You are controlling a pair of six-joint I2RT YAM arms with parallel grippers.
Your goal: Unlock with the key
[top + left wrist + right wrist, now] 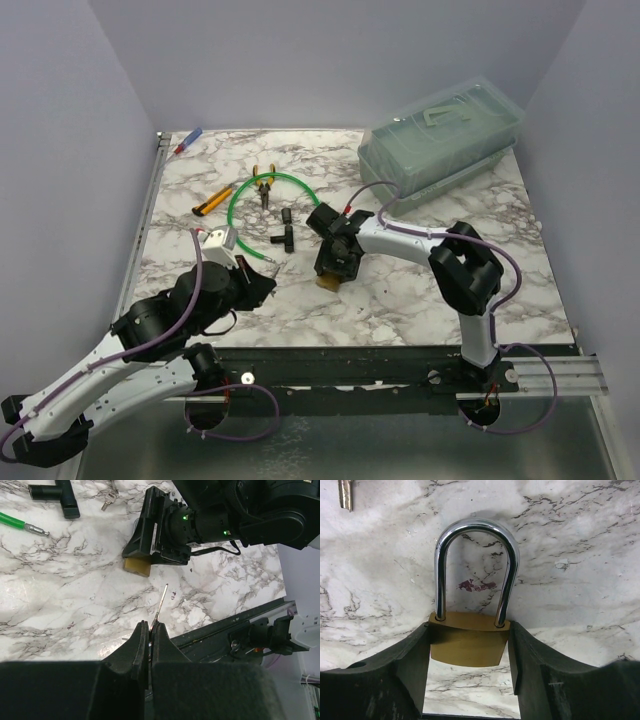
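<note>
Key pinched by its head between the closed left jaws, thin blade sticking out forward and seen edge-on. Tip well away from the padlock, not touching it yet. Right jaws pressed against both sides of the brass body, so gripping the padlock, with the steel shackle pointing away from the wrist and both legs seated in the body: locked for now. Resting on the counter or hanging just above it: cannot tell. Keyhole not visible in any view; probably on the bottom face, opposite to the shackle.

Step in hand, as a judgement: bring the blade to the keyhole and push it in. To do it well, first line up the blade with the long axis of the brass body, then roll the left wrist to match the flat of the blade with the slot. Approach slowly and straight, without side push, to avoid slipping or swivelling of the thin blade in the pinch. Keep the right grip firm and steady as a counter-support. Turn only after full insertion.

Farther out on the counter, green cable and black pieces, well apart from the work, probably no obstacle.
</note>
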